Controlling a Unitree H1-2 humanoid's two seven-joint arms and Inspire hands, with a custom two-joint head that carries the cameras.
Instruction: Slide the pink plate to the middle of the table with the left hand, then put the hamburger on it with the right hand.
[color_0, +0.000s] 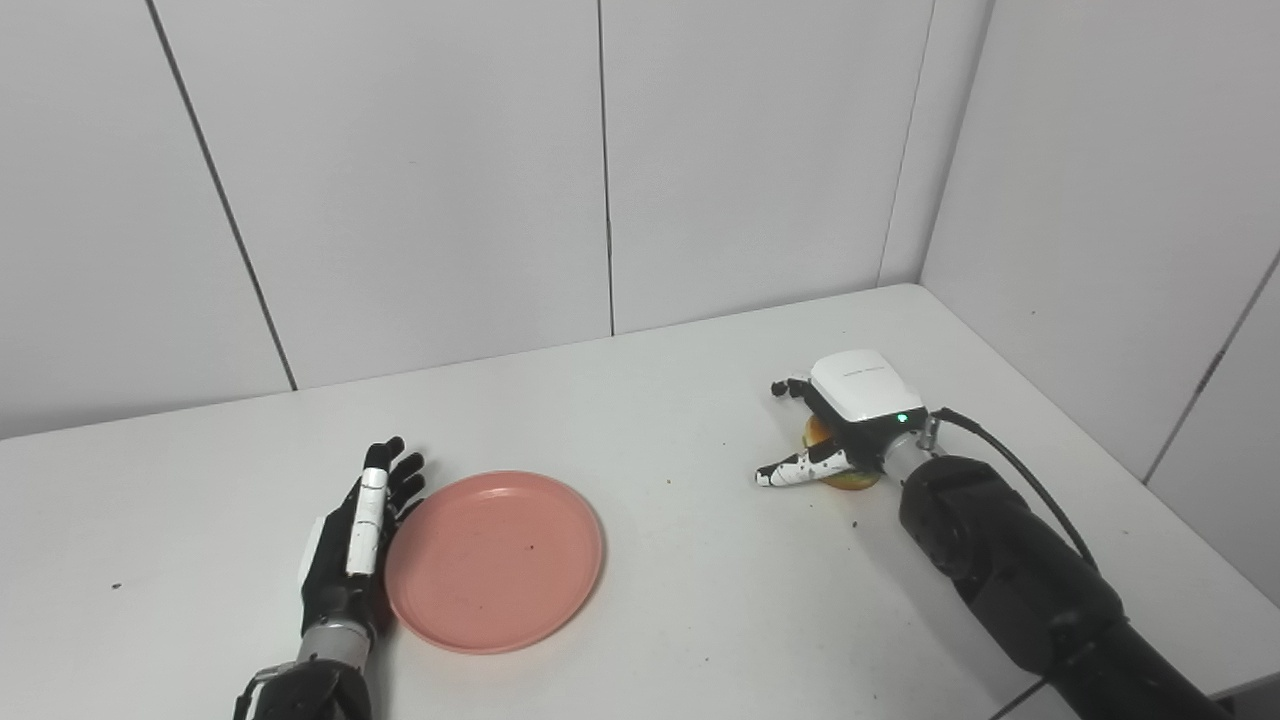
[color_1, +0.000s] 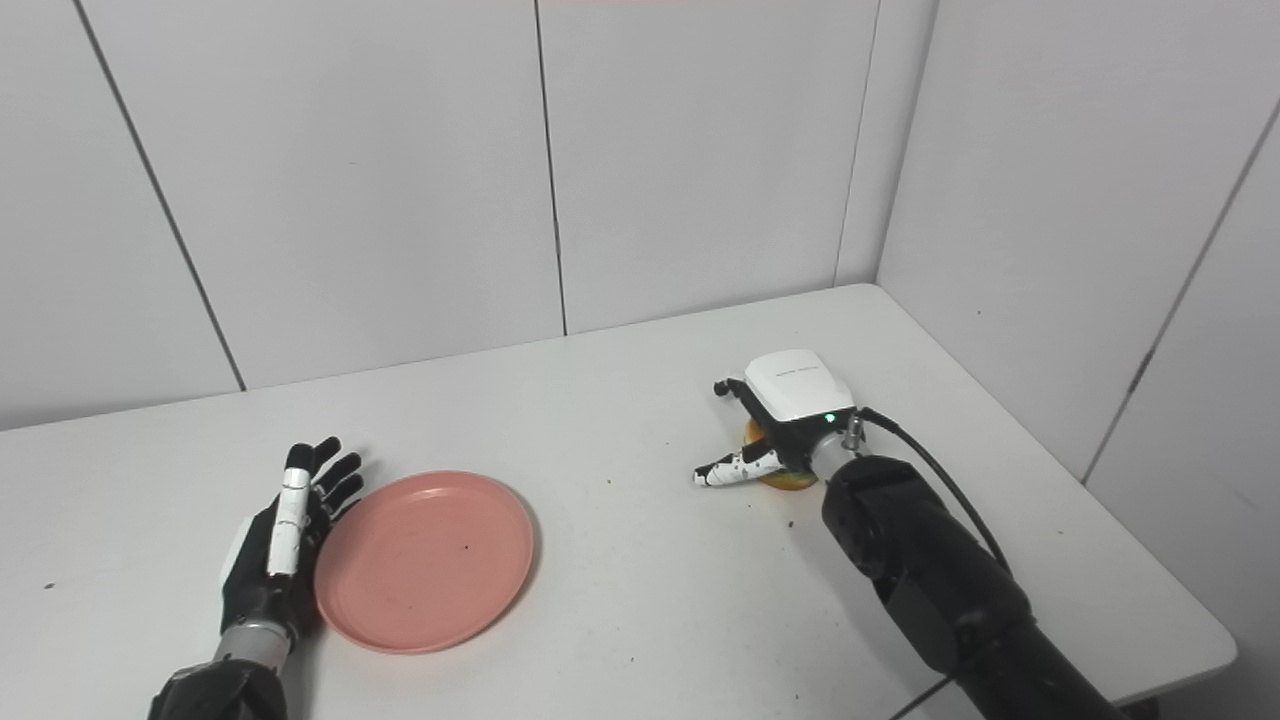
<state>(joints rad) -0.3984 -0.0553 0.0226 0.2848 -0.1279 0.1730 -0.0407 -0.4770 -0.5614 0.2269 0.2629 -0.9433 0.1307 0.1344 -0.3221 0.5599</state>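
The pink plate (color_0: 495, 560) lies flat on the white table (color_0: 650, 420), left of the middle. My left hand (color_0: 360, 530) is open, fingers straight and apart, standing on edge against the plate's left rim. The hamburger (color_0: 856, 482) sits on the right side of the table, mostly hidden under my right hand (color_0: 850, 410); only its yellow-brown edge shows. The right hand hovers over it palm down, with the thumb stretched out to the left and the fingers spread beyond the bun, not closed on it. The hamburger also shows in the right eye view (color_1: 790, 482).
White wall panels close the table at the back and on the right. The table's right edge (color_1: 1150, 560) and front right corner lie close to my right arm. A black cable (color_0: 1010, 465) runs along the right wrist. Small dark crumbs dot the tabletop.
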